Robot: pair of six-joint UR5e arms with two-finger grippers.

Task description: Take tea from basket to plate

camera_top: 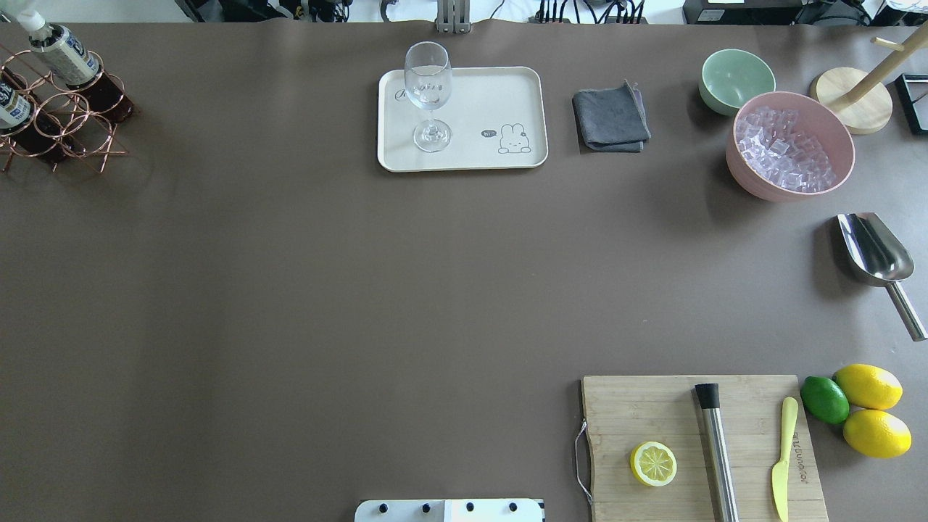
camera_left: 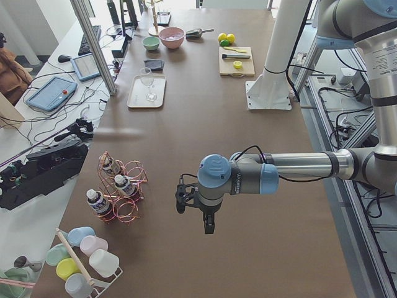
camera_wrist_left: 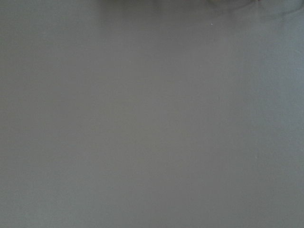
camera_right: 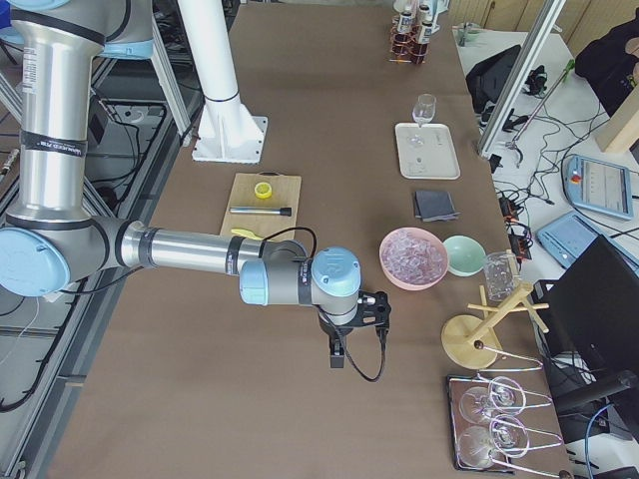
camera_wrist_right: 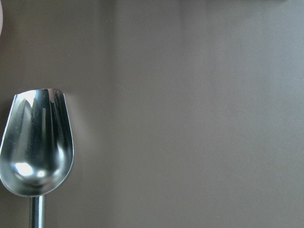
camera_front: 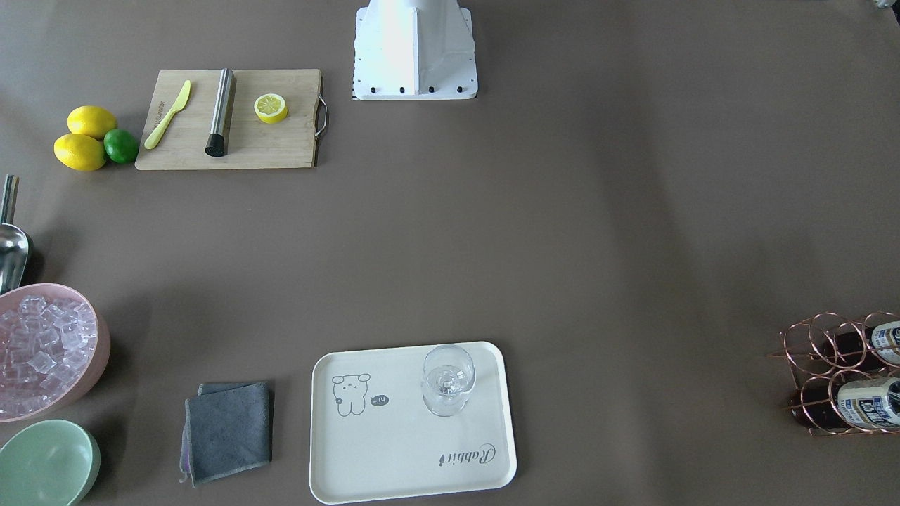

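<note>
My left hand point(camera_left: 208, 222): above worktop point(camera_left: 260, 248), near basket point(camera_left: 124, 194); empty, whether open or closed unreadable from here.
Tea point(camera_left: 126, 185): three bottles in basket.
Plate point(camera_left: 138, 99): well apart, carries a glass point(camera_left: 147, 84).

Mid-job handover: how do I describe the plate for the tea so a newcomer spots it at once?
Follow the table edge farthest from the robot's base; about midway lies the plate, beside a folded grey cloth. It is the only cream-white rectangular tray, with a cartoon drawing and a clear glass standing on it.
</note>
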